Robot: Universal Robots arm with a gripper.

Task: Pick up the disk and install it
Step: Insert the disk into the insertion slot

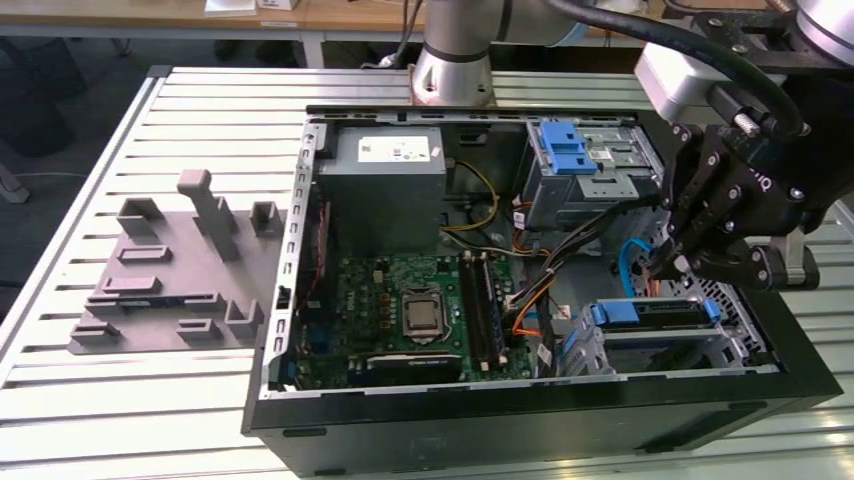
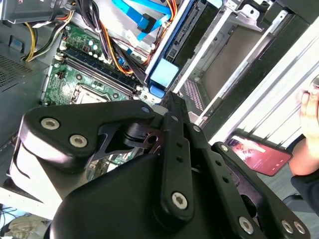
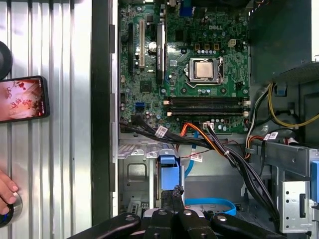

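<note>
One disk, framed by its blue carrier, sits edge-up in the drive bay at about four o'clock inside the open computer case in the exterior view. The claw hangs just above it, toward one o'clock; in the first wrist view its fingers appear drawn together at the carrier's blue end. Motherboard lies at the disk's nine o'clock. Beyond the case, a phone rests on the slatted tabletop, near a person's hand.
</note>
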